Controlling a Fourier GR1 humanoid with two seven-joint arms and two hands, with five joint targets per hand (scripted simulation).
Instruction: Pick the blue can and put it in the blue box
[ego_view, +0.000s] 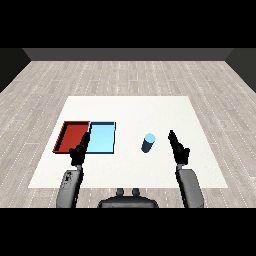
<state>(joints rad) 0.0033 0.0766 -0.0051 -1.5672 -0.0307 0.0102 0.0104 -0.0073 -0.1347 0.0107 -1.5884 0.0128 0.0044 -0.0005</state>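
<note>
Both hands hold nothing, the right hand (179, 148) fingers straight near the blue can (148, 143), left hand (79, 151) relaxed.

Two forearms belong to the robot; the left forearm (69, 187) is a grey, rounded tube with a smooth casing, lighter along its upper face and darker along its edges; a small darker patch sits near its wrist end. The right forearm (190, 187) has the same grey casing and the same rounded, slightly tapering shape. Each forearm ends in a black hand; the left hand (78, 152) is slim and dark all over, with thin fingers and a thumb of the same black; the right hand (179, 149) matches it in colour and build. No cables or screws can be made out.
</note>
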